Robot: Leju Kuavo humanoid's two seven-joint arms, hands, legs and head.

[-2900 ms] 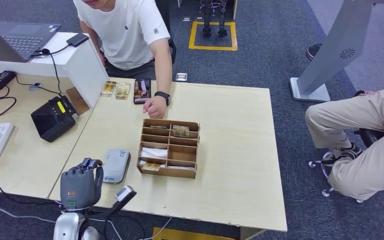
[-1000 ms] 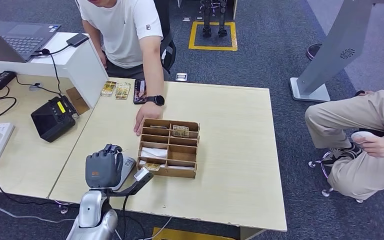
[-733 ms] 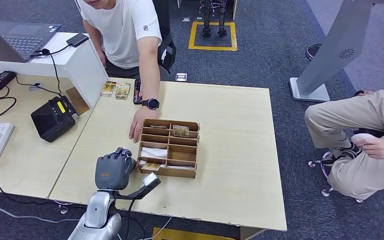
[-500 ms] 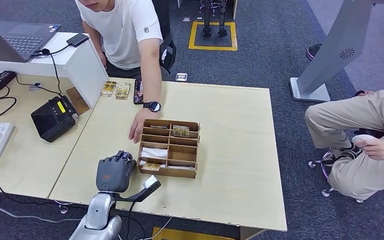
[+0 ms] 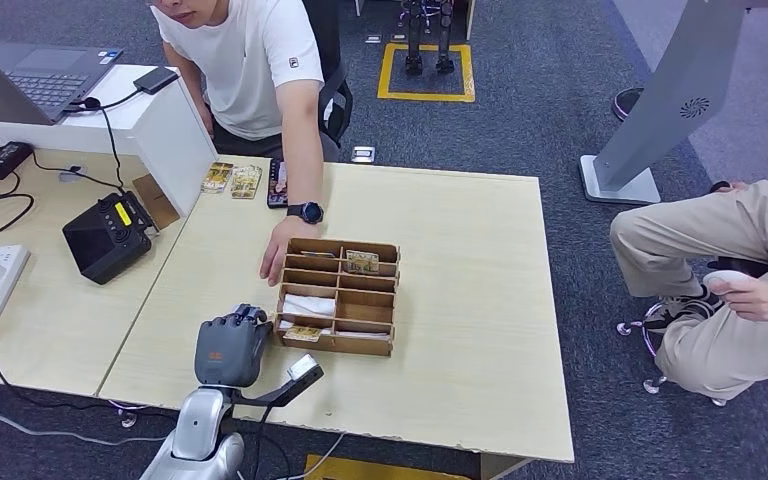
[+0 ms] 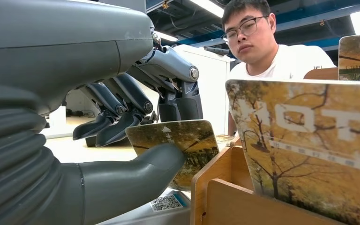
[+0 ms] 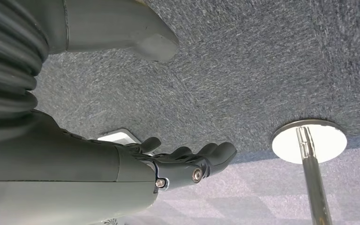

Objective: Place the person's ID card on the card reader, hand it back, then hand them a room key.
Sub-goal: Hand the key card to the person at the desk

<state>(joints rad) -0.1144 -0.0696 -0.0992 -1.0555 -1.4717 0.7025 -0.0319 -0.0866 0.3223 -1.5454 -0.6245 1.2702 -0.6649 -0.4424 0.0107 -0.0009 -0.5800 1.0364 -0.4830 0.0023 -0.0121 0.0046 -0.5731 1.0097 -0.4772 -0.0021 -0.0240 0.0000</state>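
We pinch a room key card between thumb and fingers of our left robot hand, just beside the near-left corner of the wooden card organiser; we judge the ID steps done and this card picked for handing over. Held upright at the organiser's edge, it is free to carry toward the person's hand, which rests on the counter at the organiser's far-left corner, likely waiting to receive it. More cards stand in the organiser's slots. The card reader lies beneath our left robot hand, beside the organiser. Our right robot hand hangs over grey carpet, fingers loosely spread, holding nothing. Left of the organiser sit a black terminal and a laptop; another seated person is to its right.
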